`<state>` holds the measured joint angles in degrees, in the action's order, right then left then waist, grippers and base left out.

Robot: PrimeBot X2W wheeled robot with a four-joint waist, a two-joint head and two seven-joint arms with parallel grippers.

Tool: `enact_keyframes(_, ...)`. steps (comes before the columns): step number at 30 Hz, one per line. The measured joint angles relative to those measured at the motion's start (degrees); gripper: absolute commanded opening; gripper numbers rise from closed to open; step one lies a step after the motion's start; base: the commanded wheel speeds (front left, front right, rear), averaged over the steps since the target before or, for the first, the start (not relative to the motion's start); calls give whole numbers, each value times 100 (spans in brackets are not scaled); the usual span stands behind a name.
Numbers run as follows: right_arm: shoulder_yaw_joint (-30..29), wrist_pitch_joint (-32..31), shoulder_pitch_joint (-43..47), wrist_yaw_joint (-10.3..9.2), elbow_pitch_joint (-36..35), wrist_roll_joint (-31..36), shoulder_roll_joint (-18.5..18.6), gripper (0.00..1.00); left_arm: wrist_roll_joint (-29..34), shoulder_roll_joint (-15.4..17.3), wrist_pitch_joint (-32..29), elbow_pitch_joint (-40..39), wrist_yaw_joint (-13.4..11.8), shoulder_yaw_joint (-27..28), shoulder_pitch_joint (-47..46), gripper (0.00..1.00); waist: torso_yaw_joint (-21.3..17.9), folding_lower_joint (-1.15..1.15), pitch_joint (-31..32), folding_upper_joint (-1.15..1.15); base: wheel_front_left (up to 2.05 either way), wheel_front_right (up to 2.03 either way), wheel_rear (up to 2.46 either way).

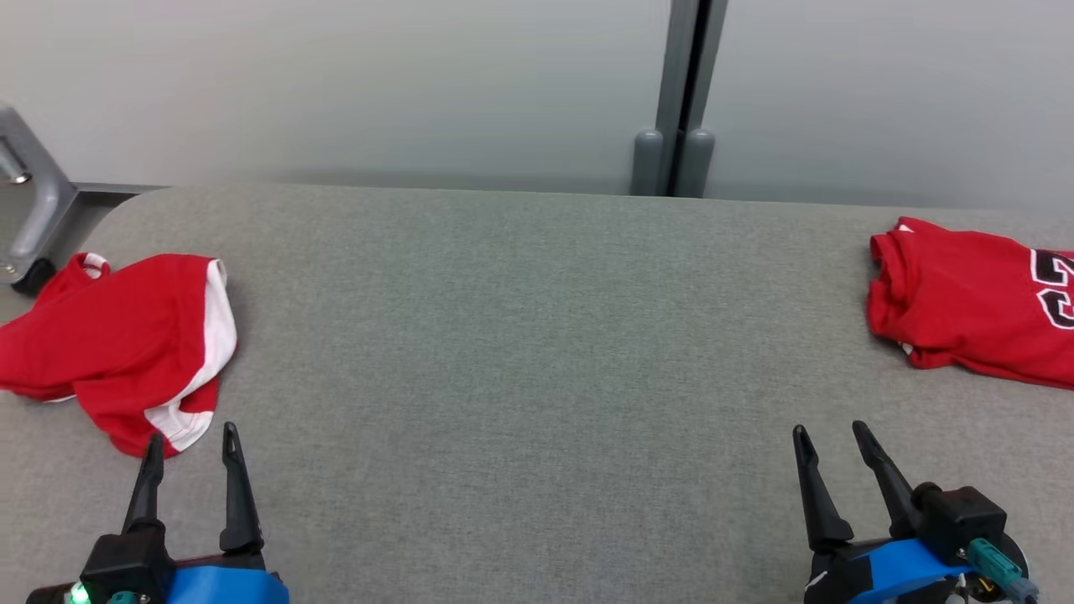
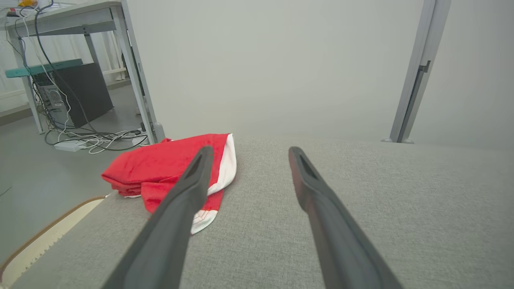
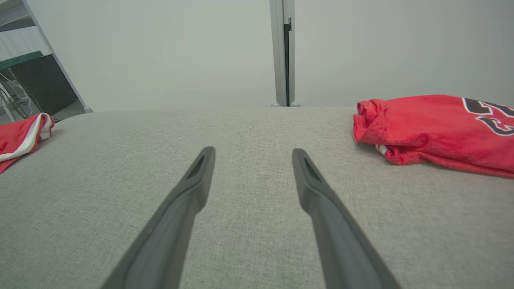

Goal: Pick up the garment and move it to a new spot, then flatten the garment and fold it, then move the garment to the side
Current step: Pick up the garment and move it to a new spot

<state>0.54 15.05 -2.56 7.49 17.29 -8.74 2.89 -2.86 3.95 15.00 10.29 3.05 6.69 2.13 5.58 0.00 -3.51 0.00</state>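
A crumpled red garment with white trim (image 1: pixel 126 344) lies at the table's left edge, partly hanging over it; it appears again in the left wrist view (image 2: pixel 160 164) and the right wrist view (image 3: pixel 18 134). A second red garment with a printed number (image 1: pixel 965 302) lies folded at the far right (image 3: pixel 425 124). My left gripper (image 1: pixel 191 434) stands open just short of the crumpled garment's near corner, nothing between its fingers (image 2: pixel 251 151). At the lower right my right gripper (image 1: pixel 831 429) is open over bare cloth (image 3: pixel 253 151), well short of the numbered garment.
The grey fabric-covered table (image 1: pixel 537 335) stretches wide between the two garments. A grey partition with a metal post (image 1: pixel 684 92) runs behind it. A metal frame leg (image 1: pixel 33 210) stands off the left corner, and a desk with cables (image 2: pixel 80 80) is beyond.
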Motion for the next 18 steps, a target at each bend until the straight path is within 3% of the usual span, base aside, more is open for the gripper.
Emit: enact_keyframes(18,-164,-85,-116,-1,-201,104,-5,100,-116,30,0,-274,-109,269,-15,100,1378,0,-144,0,0,0,0)
